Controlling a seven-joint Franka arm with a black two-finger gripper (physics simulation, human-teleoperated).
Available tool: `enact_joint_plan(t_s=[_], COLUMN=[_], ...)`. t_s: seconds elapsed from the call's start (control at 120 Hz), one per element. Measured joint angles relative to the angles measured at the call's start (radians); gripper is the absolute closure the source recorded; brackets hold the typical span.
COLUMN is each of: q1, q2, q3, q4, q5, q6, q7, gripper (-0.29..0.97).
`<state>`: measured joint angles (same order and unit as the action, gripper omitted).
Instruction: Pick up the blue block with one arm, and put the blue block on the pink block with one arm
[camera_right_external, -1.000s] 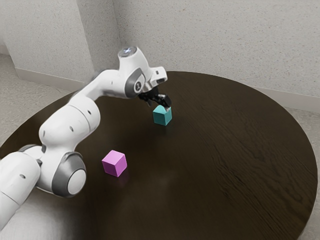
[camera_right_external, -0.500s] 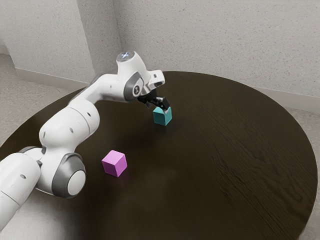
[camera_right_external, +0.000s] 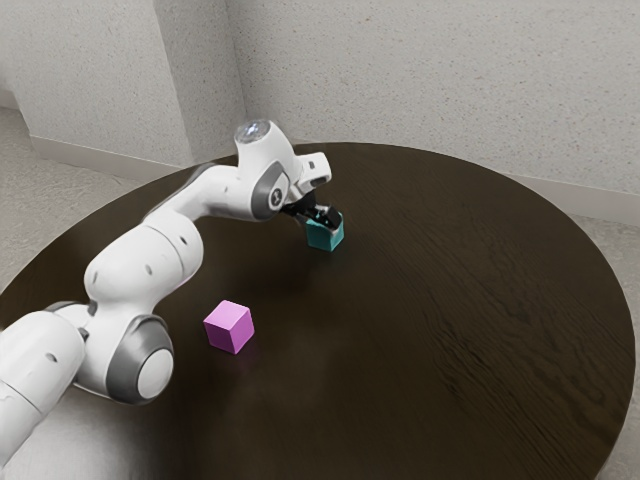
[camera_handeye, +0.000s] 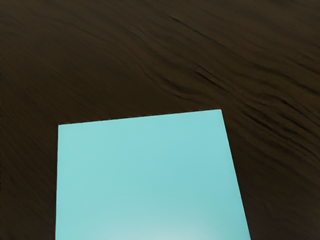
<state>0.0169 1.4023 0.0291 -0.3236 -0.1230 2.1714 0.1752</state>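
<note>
The teal-blue cube (camera_right_external: 326, 238) sits on the dark round wooden table (camera_right_external: 480, 300), with our black gripper (camera_right_external: 319, 220) right at its top; we cannot tell whether it grips. The pink cube (camera_right_external: 229, 327) stands well apart, on the same table.

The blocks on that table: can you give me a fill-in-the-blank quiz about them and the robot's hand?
The dark table carries ___ blocks. The gripper is down at the blue block, which rests on the ___. The pink block has ___ on top of it.
Missing words: two; table; nothing.
</note>
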Motion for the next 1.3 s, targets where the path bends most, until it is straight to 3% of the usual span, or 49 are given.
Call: enact_joint_plan(t_s=[0.558,0.9,1.05,1.183,1.3], q1=[0.003,0.002,0.003,0.003,0.004], q2=[0.027,0.026,0.017,-0.056,-0.212], q3=[0.000,0.000,0.001,0.003,-0.002], q4=[-0.012,-0.029,-0.048,-0.140,-0.309], q5=[-0.007,-0.041,-0.040,-0.036,-0.033], q6=[0.133,0.146,0.148,0.147,0.144], q7=[0.004,0.002,-0.003,-0.010,-0.015], gripper=[0.04,0.29,0.34,0.36,0.35])
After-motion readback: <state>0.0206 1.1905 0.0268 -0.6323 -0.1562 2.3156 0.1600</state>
